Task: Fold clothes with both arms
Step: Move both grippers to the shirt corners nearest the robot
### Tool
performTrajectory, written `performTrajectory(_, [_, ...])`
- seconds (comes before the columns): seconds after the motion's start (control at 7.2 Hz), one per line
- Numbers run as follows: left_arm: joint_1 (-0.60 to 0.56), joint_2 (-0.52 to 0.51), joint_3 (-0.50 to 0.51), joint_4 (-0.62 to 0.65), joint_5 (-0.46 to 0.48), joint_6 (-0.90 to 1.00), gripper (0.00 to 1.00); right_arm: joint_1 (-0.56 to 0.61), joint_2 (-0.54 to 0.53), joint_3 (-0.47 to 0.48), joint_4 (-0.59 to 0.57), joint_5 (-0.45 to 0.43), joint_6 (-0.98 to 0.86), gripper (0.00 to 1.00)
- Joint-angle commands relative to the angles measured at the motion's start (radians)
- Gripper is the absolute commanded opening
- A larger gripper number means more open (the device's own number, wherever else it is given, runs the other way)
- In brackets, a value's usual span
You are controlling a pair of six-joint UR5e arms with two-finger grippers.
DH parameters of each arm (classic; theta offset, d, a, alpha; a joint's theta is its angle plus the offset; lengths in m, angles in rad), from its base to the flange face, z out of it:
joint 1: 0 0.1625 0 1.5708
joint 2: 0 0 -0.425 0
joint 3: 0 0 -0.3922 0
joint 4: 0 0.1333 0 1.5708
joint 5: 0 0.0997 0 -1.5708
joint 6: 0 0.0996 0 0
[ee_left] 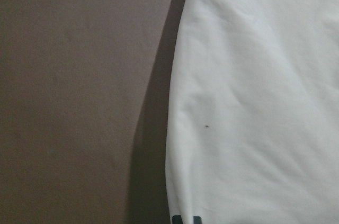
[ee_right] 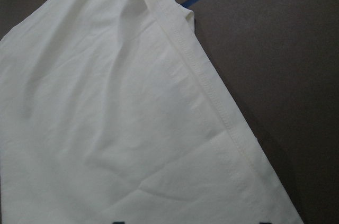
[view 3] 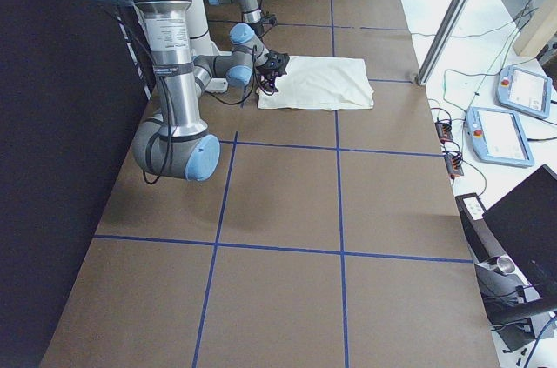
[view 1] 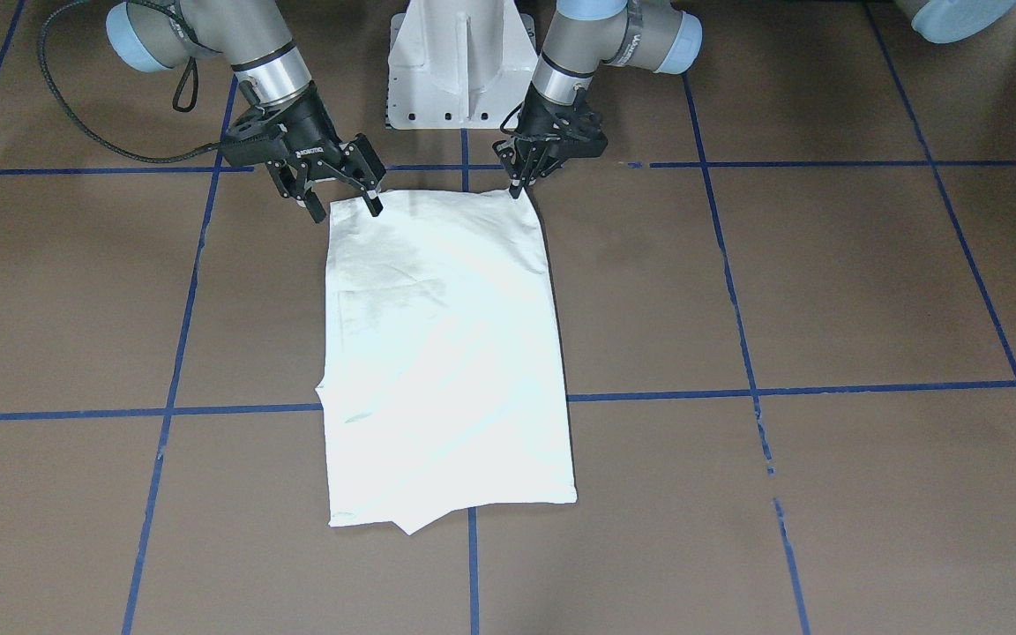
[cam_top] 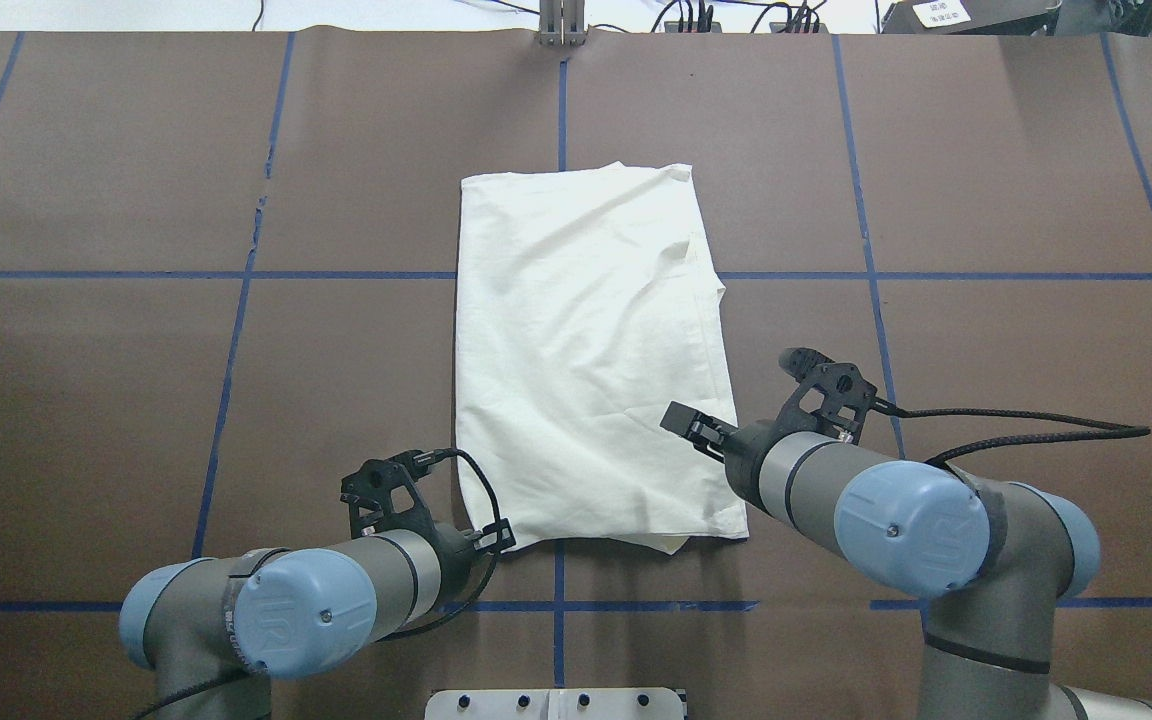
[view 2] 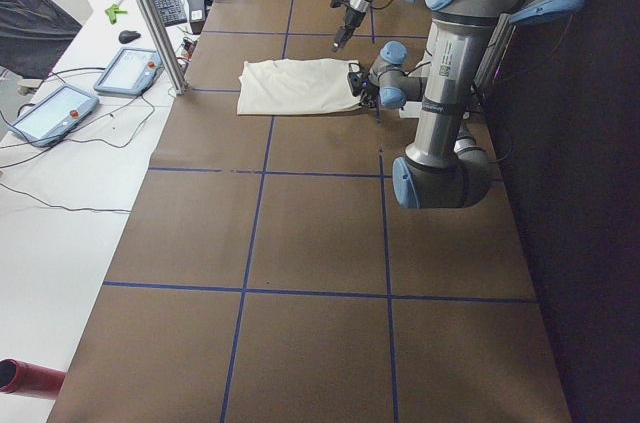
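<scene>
The left tool (view 1: 517, 187) is pressed together, pinching the nearest corner of the shirt (view 1: 446, 353). The right tool (view 1: 347, 210) is spread, straddling the neighbouring corner. The shirt stretches away from both, flat on the brown desk (view 1: 825, 291), plain side up.

table (view 1: 825, 282) | blue tape grid (view 1: 825, 389) | teach pendant (view 2: 129, 71) | keyboard (view 2: 166, 3) | mouse (view 2: 128, 36) | metal post (view 2: 151, 13)

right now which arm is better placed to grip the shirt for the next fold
Probably right: the right tool is open over one near corner of the shirt; the left tool looks shut at the other.
</scene>
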State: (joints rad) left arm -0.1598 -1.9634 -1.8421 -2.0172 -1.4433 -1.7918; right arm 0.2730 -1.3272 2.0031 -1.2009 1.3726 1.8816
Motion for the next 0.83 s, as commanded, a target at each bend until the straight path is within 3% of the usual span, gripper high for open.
performTrajectory(0.0, [-0.001, -0.002, -0.005, 0.0, 0.001, 0.0, 0.0, -0.09, 0.055, -0.006, -0.142, -0.053, 0.198, 0.83])
performTrajectory(0.28, [-0.003, -0.005, -0.006, 0.0, 0.003, 0.0, 0.0, -0.138, 0.062, -0.004, -0.199, -0.067, 0.357, 0.83])
performTrajectory(0.69, [-0.003, -0.005, -0.008, 0.0, 0.009, 0.0, 0.0, -0.166, 0.071, -0.064, -0.223, -0.095, 0.375, 0.83])
